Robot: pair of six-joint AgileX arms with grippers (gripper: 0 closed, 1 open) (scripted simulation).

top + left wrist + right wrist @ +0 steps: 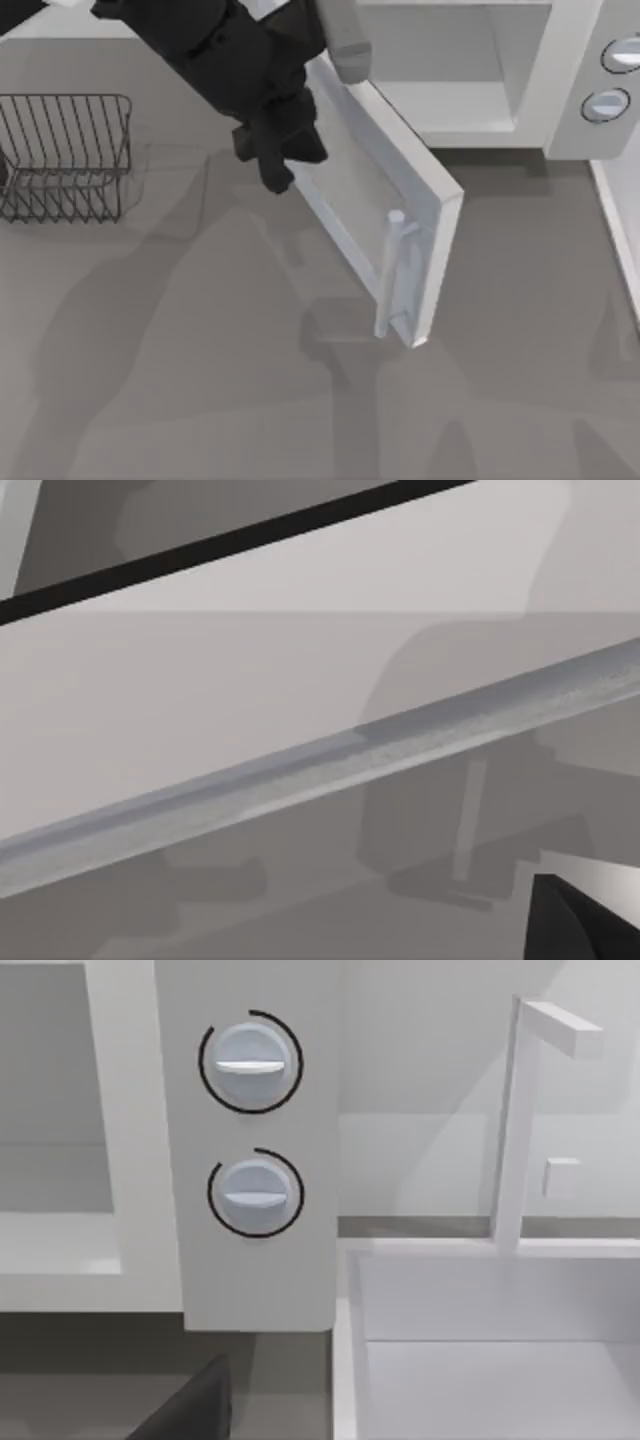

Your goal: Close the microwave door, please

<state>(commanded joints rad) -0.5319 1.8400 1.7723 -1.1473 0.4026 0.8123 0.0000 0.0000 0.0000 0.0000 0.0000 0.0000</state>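
Pressing against the outer face of the microwave door (375, 215), left hand (280, 160) at about eleven o'clock in the top view, dark fingers (277, 172) pointing down toward the worktop (200, 380); whether open or closed cannot be told, and nothing seen held between them. Left wrist view close on the door's grey window edge (330, 765), with a dark fingertip (580, 925) at one corner.

Door standing partly open, swung out from the microwave (500, 70) at twelve to one o'clock, hinged edge near the appliance and free edge reaching toward the centre of the worktop. Pale bar handle (392, 275) on its two short posts close to that free edge, well apart from the hand. Pale inner cavity (450, 60) showing behind the door.

Two round grey knobs (607, 103) at about two o'clock on the microwave front, seen straight on in the right wrist view as upper knob (250, 1062) and lower knob (255, 1195). Right hand (195, 1405) near the microwave's knob side, only a dark tip visible, state cannot be told.

Dark wire rack (65, 155) at nine o'clock, standing well apart from the door.
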